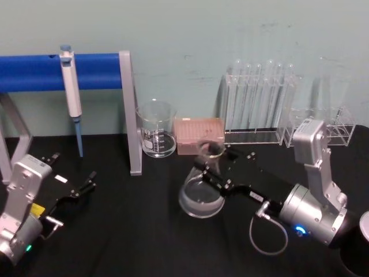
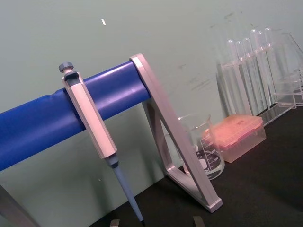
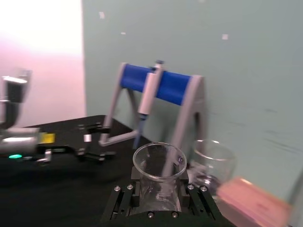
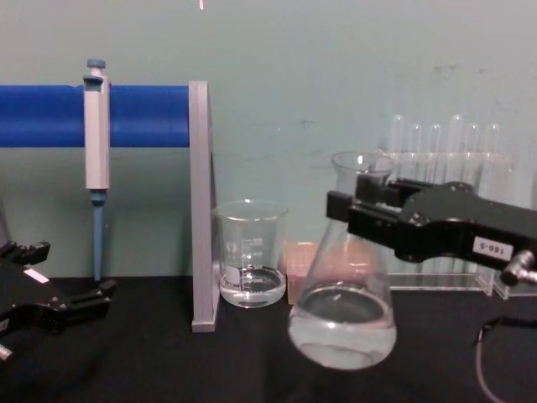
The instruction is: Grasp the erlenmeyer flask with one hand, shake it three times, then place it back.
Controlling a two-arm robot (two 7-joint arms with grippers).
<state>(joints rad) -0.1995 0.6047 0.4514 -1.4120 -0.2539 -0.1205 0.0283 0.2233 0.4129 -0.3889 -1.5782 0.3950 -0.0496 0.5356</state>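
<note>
table (image 1: pixel 144 231): flat matte black. Bare stretch between the left gripper and the flask, and more in front of the flask. Back edge meets a pale green wall.
stand (image 1: pixel 129 109): grey metal frame carrying a smooth round blue bar. Takes up the back left, with its upright post just beside the beaker.
right gripper (image 4: pixel 361 210): black and blocky, on a silver cylindrical wrist with a small white label. Reaches in from the right, fingers clamped on the flask's neck from both sides.
test tube rack (image 1: pixel 256 98): clear plastic with thin upright tubes, against the wall behind the flask and well apart from it.
flask (image 4: pixel 342 327): clear glass cone with a flared lip and a wide round base, roughly upright. A little clear liquid sits low inside. Near mid-table, in front of the tip box. The base is clear of the table.
left gripper (image 1: pixel 70 170): black, low at the left edge, fingers spread apart and holding nothing.
beaker (image 1: pixel 157 130): straight-sided glass with white markings, right of the post.
tip box (image 1: pixel 199 134): pinkish, rectangular, beside the beaker.
pipette (image 1: pixel 71 86): slim and grey, hung on the bar with its blue tip down.
</note>
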